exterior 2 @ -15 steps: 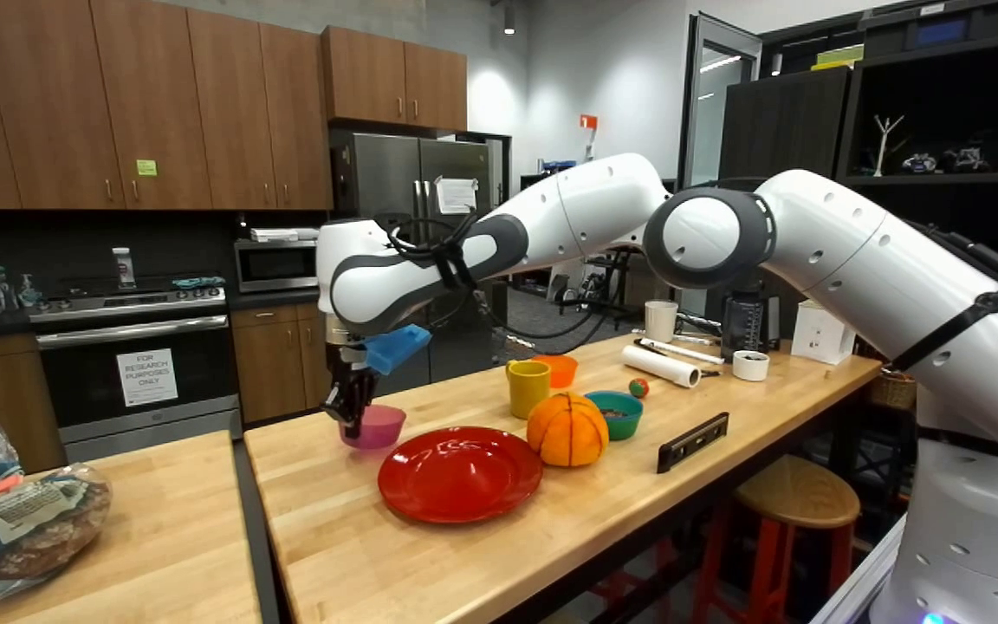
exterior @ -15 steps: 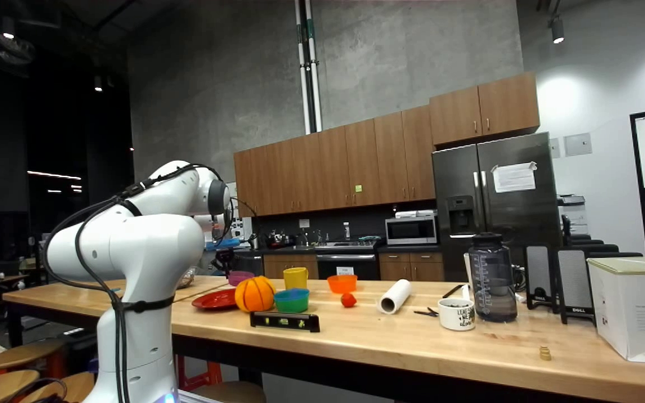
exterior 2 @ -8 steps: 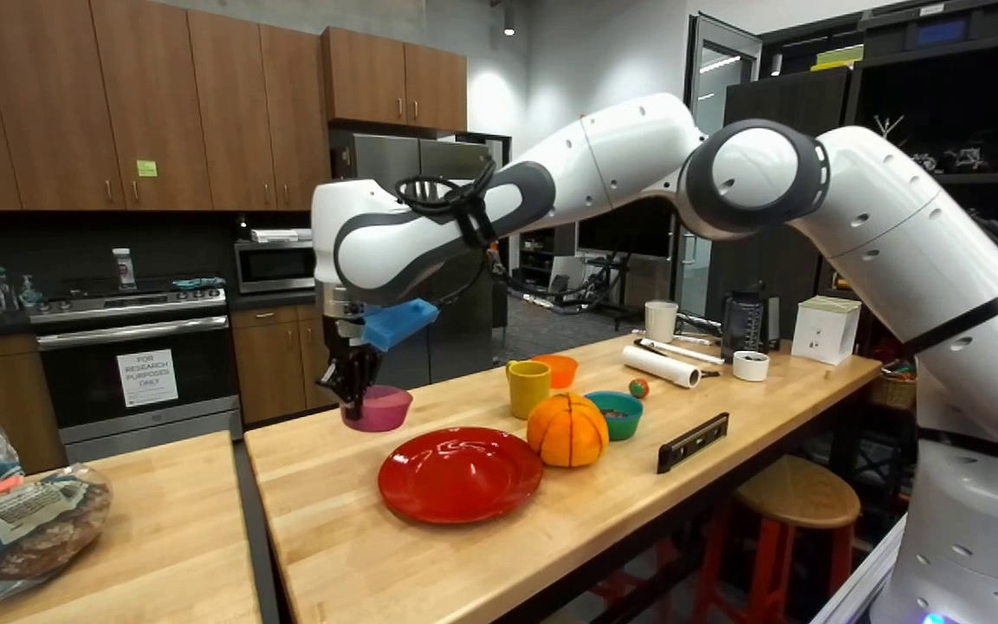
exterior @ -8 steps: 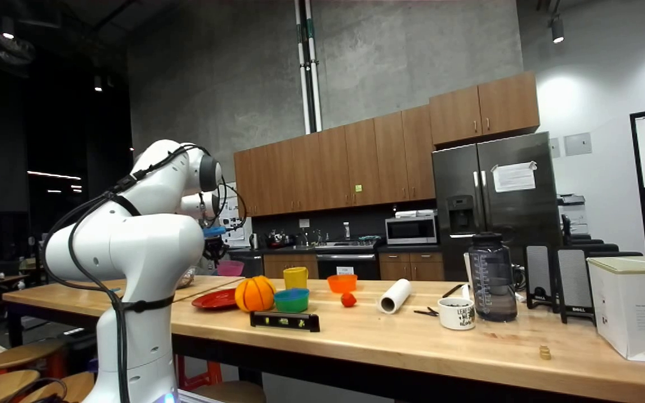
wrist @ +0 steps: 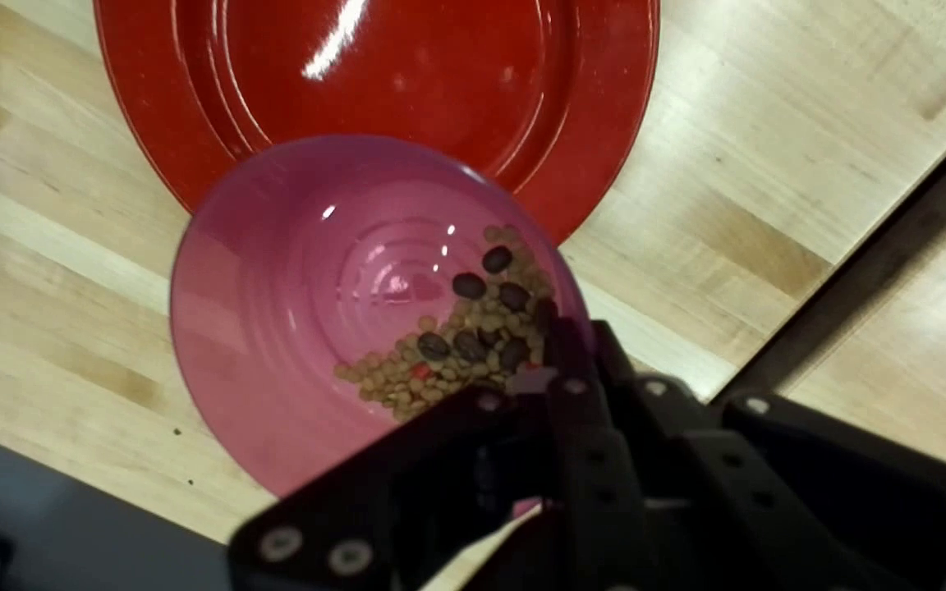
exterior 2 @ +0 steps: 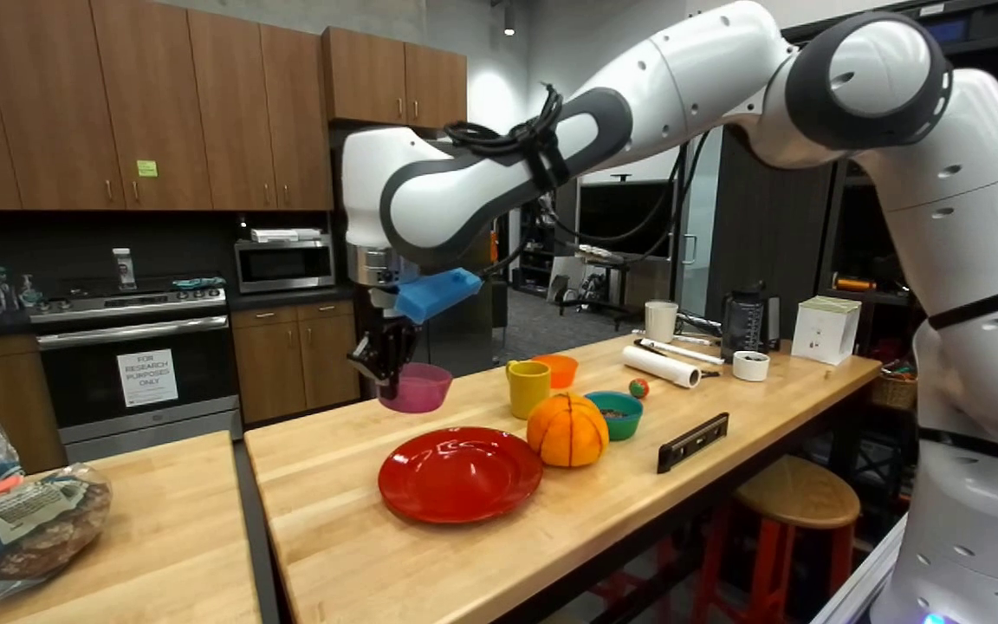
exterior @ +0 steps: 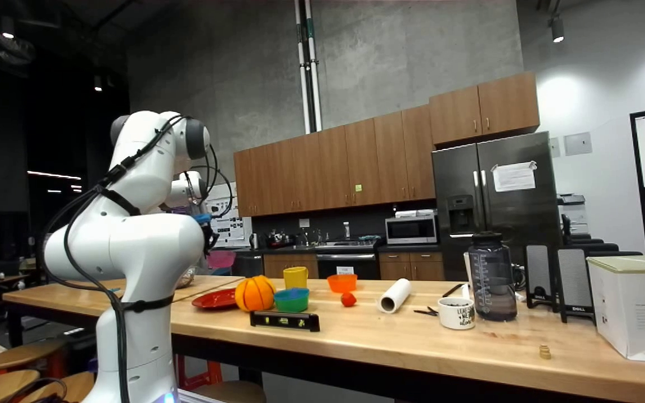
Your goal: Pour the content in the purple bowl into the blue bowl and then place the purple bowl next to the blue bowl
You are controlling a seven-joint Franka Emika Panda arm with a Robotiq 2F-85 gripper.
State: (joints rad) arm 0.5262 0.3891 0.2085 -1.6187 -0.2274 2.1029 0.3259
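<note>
You had the black two-fingered gripper (exterior 2: pixel 388 383) pinched on the rim of the pink-purple translucent plastic bowl (exterior 2: pixel 424 388), fingers nearly together, just the thin wall between them. That bowl was up in the air, clear of the light wooden table (exterior 2: pixel 334 520) in both exterior views. In your wrist view it partly covered the round glossy red plate (wrist: pixel 440 49). It looked slightly tilted; you couldn't tell the angle exactly.

Contents were inside it: small tan lentil-like pieces (wrist: pixel 407 382), several dark brown beans (wrist: pixel 469 286) and a few red bits (wrist: pixel 420 371), all heaped on your gripper's side, with pink bottom showing beyond.

The round teal-green plastic bowl (exterior 2: pixel 625 426), bluish at the rim, stood upright on the table, well apart from the one you held; something dark lay in it, too small to identify. Just beside it sat the orange ball with dark lines (exterior 2: pixel 568 431), next to the plate; whether those touched, you couldn't tell. Behind the ball, in an exterior view, you had the yellow mug (exterior 2: pixel 529 390), then the orange plastic bowl (exterior 2: pixel 561 373). The long black spirit level (exterior 2: pixel 694 443) lay near the teal-green bowl.
</note>
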